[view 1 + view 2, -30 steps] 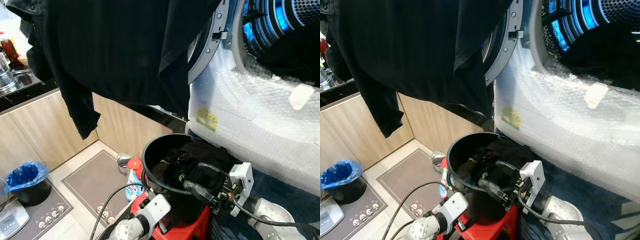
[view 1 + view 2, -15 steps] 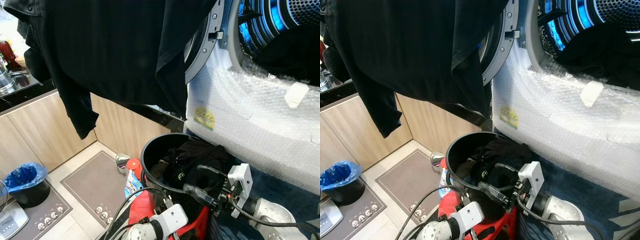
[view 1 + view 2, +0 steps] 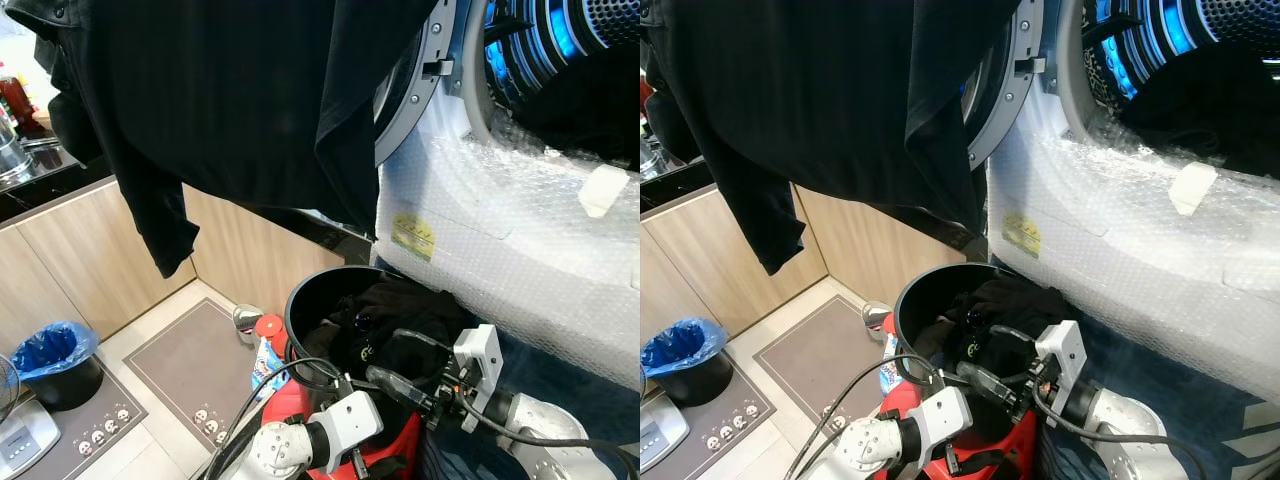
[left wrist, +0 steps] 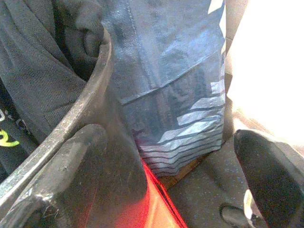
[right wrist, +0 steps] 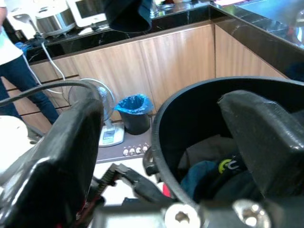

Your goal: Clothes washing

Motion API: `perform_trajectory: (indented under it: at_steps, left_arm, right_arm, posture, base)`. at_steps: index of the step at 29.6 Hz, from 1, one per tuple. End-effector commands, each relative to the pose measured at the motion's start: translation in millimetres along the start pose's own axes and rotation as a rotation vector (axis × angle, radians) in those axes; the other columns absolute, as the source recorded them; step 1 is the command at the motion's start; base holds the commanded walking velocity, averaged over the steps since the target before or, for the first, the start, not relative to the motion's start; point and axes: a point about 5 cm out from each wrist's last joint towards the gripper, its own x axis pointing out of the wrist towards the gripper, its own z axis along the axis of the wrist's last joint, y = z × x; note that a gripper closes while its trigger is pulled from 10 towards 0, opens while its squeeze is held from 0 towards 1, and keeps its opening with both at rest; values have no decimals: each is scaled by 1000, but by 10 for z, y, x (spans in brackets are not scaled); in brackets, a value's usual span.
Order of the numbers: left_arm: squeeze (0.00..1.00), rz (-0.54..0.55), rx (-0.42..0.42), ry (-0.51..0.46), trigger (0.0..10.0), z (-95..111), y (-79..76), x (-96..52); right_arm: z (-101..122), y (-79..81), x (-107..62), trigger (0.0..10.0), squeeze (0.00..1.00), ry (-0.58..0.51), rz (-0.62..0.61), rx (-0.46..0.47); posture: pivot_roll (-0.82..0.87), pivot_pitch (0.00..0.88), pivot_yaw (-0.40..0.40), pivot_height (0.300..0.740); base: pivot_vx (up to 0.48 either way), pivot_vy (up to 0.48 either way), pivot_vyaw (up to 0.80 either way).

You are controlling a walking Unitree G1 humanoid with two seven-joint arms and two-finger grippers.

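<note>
Risk: our left hand [image 4: 161, 156], fingers spread wide and empty, sits against the outer wall of the black bucket [image 3: 300, 310]. We judge a push there could tip the bucket off the red stool [image 3: 290, 405], or snag the loose cable [image 3: 300, 372].

Our right hand [image 3: 395, 365], open and holding nothing, straddles the rim above the dark clothes [image 3: 400, 310].

Room: tiled floor, grey mat [image 3: 185, 360], blue-lined bin [image 3: 50, 355] far left, wooden cabinets [image 3: 60, 260], hanging black garment [image 3: 230, 90], open washer drum [image 3: 560, 60] at right.
</note>
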Motion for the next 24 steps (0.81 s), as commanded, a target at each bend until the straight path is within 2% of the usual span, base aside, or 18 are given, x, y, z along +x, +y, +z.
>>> perform_trajectory:
  at_steps: [1,6,8,12,17,21,24]
  left_arm:
    - [0,3,35,-98,10000,255,67,40]
    - [0,-6,48,-101,10000,325,39,58]
    - [0,-1,72,-101,10000,387,35,57]
    - [0,6,93,-99,10000,416,33,68]
    - [0,-24,39,-77,10000,383,-67,189]
    - [0,-39,52,-74,10000,392,-86,214]
    - [0,-7,64,-96,10000,487,-35,162]
  right_arm:
    - [37,-101,18,10000,0,-30,-65,17]
    - [10,-132,16,10000,0,-32,-64,38]
    - [-15,-215,11,10000,0,-32,-115,59]
    - [-10,-271,7,10000,0,-42,-149,80]
    - [-2,-328,18,10000,0,-59,-184,88]
    - [3,-360,17,10000,0,-71,-211,94]
    - [39,-586,-76,10000,0,-116,-398,107]
  posture:
    - [-122,6,82,740]
    - [-123,0,80,740]
    - [-122,0,80,740]
    - [-119,0,78,740]
    - [-119,0,78,740]
    - [-118,0,78,740]
    - [-128,0,91,740]
  base:
    - [0,0,0]
    - [0,0,0]
    - [0,0,0]
    - [0,0,0]
    - [0,0,0]
    - [0,0,0]
    - [0,0,0]
